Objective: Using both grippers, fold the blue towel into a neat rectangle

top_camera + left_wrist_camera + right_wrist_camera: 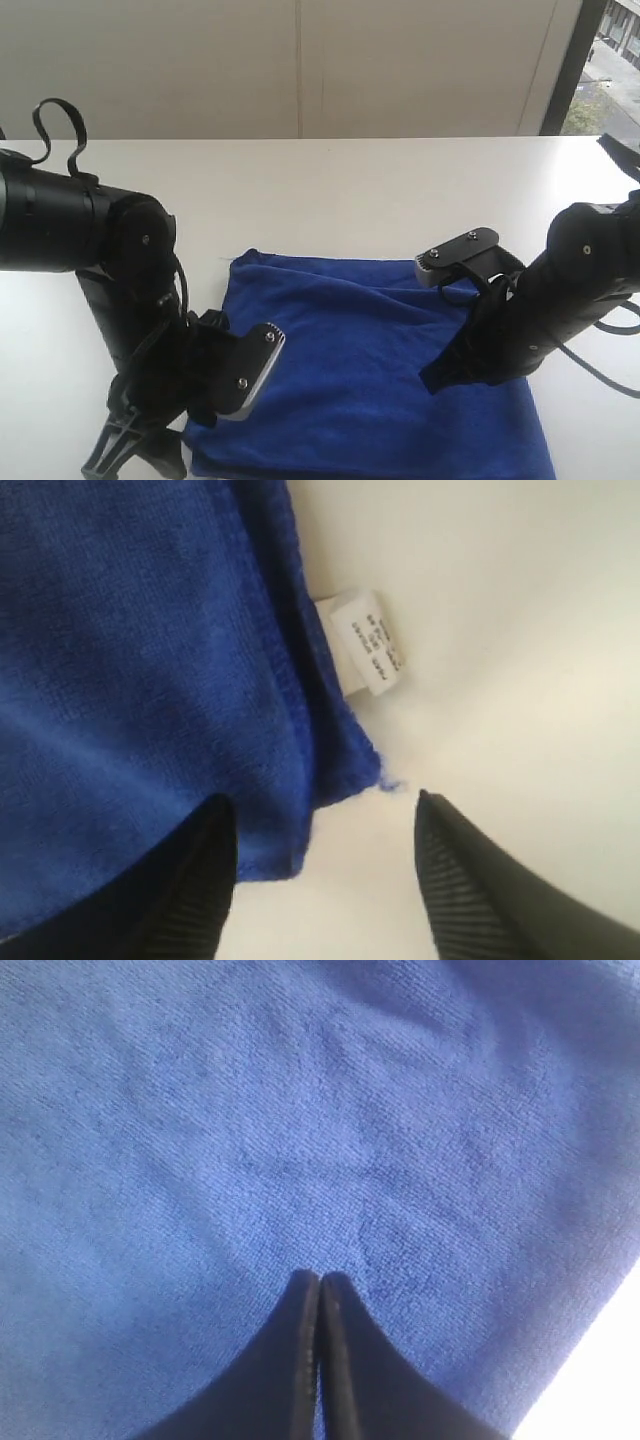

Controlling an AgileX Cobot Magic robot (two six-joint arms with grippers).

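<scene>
1. Looking down from the exterior view, the blue towel lies on the white table between the two arms. It's mostly flat with a few soft wrinkles, and its near edge runs off the bottom of the picture.
2. The left gripper is spread wide, jaws well apart. In the left wrist view one finger sits over the towel's edge and the other is over bare table.
3. A frayed corner of the towel points into that gap, but nothing is pinched.
4. A small white tag with tiny print sticks out from the towel's hem onto the table, just beside that corner. The print is too small to read.
5. The right gripper has its jaws pressed together, with no cloth showing between them. Fuzzy blue towel fills nearly the whole right wrist view, with a sliver of white table in one corner.
6. From the exterior view the right gripper points down over the right part of the towel. Honestly I can't tell whether the tips touch the fabric or hang just above it.
7. The left gripper is plainly visible in the exterior view, down by the towel's left edge.
</scene>
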